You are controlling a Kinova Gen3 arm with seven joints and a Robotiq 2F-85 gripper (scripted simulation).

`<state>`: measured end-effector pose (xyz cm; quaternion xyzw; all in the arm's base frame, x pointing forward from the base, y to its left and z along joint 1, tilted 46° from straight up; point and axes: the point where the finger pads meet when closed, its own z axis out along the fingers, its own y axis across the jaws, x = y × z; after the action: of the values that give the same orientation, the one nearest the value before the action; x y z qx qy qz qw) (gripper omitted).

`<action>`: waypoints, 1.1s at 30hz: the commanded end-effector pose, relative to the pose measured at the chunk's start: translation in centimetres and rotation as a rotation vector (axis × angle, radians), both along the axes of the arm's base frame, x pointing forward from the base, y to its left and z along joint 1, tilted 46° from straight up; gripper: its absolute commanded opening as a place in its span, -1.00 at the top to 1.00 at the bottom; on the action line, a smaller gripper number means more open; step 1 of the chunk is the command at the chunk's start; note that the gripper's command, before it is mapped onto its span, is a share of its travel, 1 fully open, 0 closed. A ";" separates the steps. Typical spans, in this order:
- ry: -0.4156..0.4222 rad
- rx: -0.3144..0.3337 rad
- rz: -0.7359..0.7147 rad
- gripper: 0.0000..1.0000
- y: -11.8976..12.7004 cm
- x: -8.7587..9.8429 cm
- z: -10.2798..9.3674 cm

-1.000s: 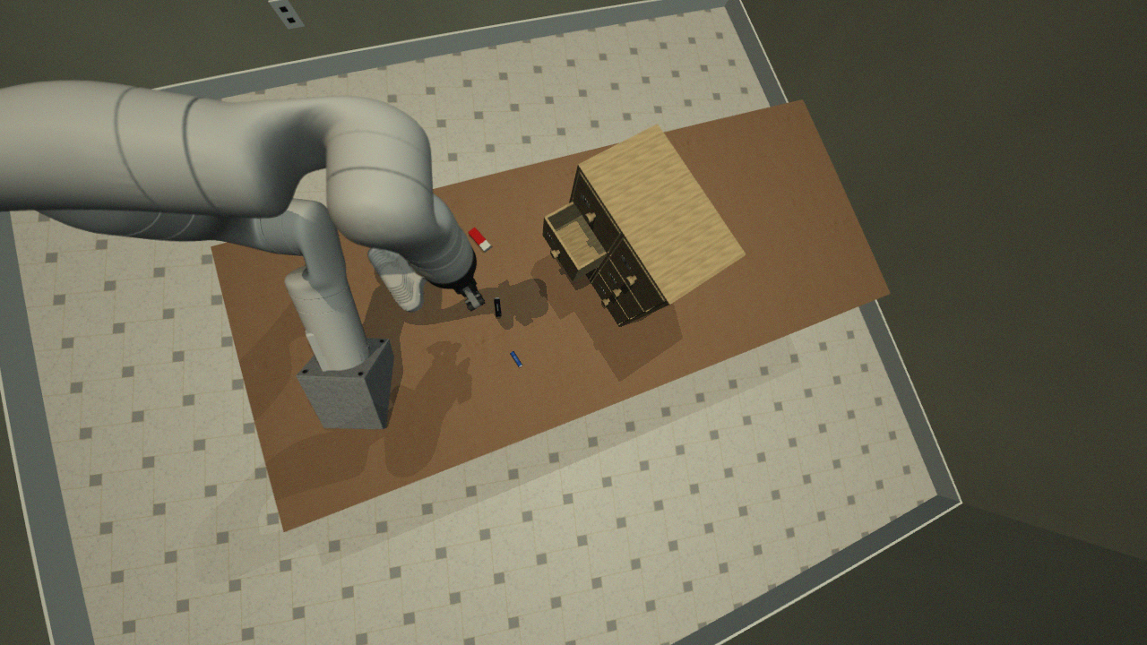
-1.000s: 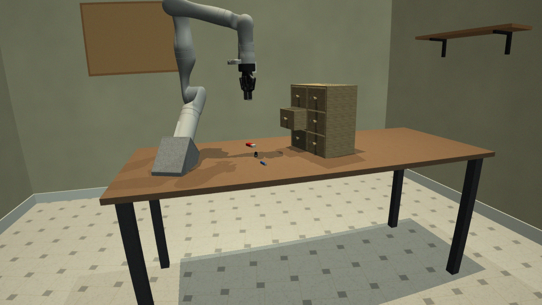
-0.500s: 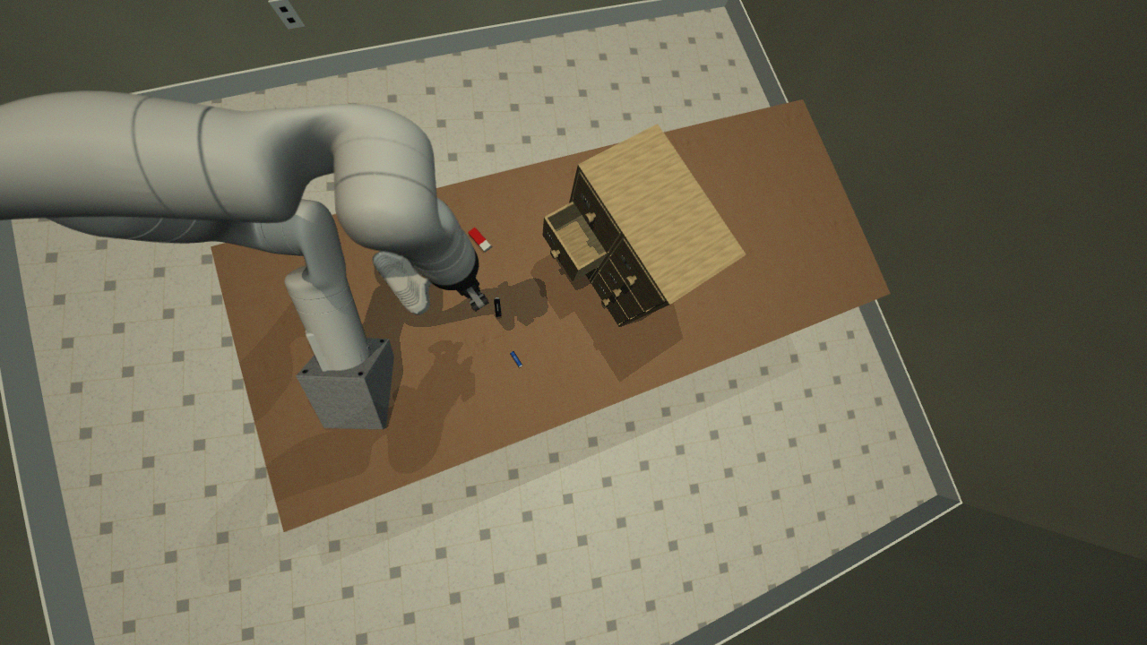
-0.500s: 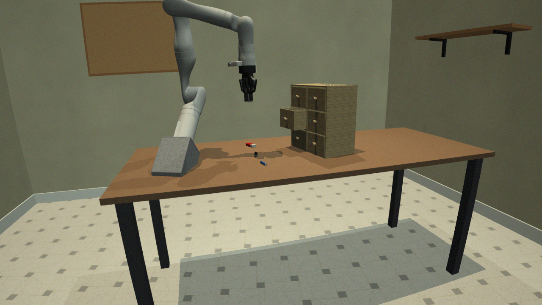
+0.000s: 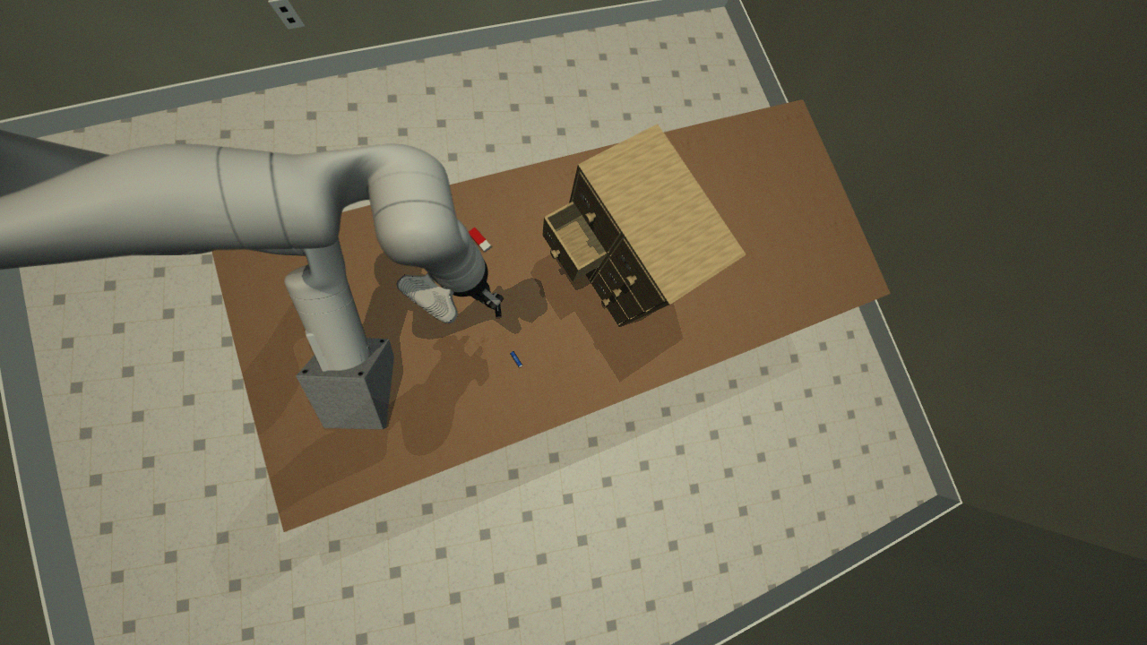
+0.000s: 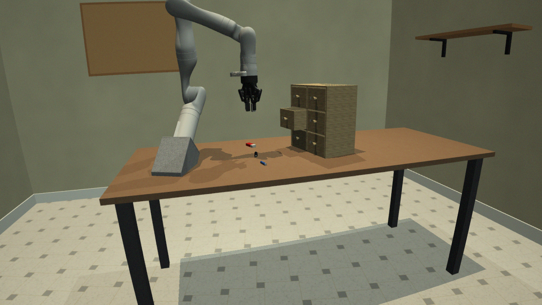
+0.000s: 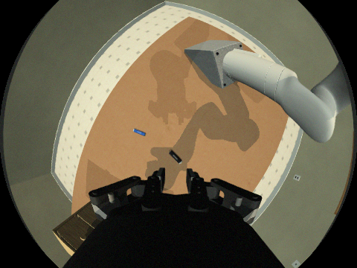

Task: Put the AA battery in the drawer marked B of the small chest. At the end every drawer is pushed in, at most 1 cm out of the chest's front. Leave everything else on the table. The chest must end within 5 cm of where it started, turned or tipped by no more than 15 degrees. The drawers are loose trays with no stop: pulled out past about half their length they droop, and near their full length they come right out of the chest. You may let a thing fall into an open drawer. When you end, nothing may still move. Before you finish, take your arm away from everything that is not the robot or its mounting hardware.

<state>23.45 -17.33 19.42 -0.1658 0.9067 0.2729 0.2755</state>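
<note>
A small blue AA battery (image 5: 517, 360) lies flat on the brown table, apart from everything; it also shows in the exterior view (image 6: 263, 163) and the wrist view (image 7: 140, 131). The wooden chest (image 5: 650, 216) stands upright at the right (image 6: 324, 119). Its middle-left drawer (image 5: 573, 236) is pulled partly out and looks empty (image 6: 293, 118); the drawer marks are too small to read. My gripper (image 6: 250, 104) hangs high above the table, left of the chest, pointing down. Its fingers are partly open with nothing between them.
A small black cylinder (image 6: 256, 153) (image 7: 175, 156) lies on the table below the gripper. A red and white block (image 5: 478, 237) lies farther back (image 6: 250, 145). The arm's grey base (image 6: 175, 156) stands at the table's left end.
</note>
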 end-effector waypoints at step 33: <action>-0.441 -0.285 0.530 0.34 7.7 6.8 -8.2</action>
<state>30.03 -10.13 11.38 -0.4791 0.7855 0.1617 0.3569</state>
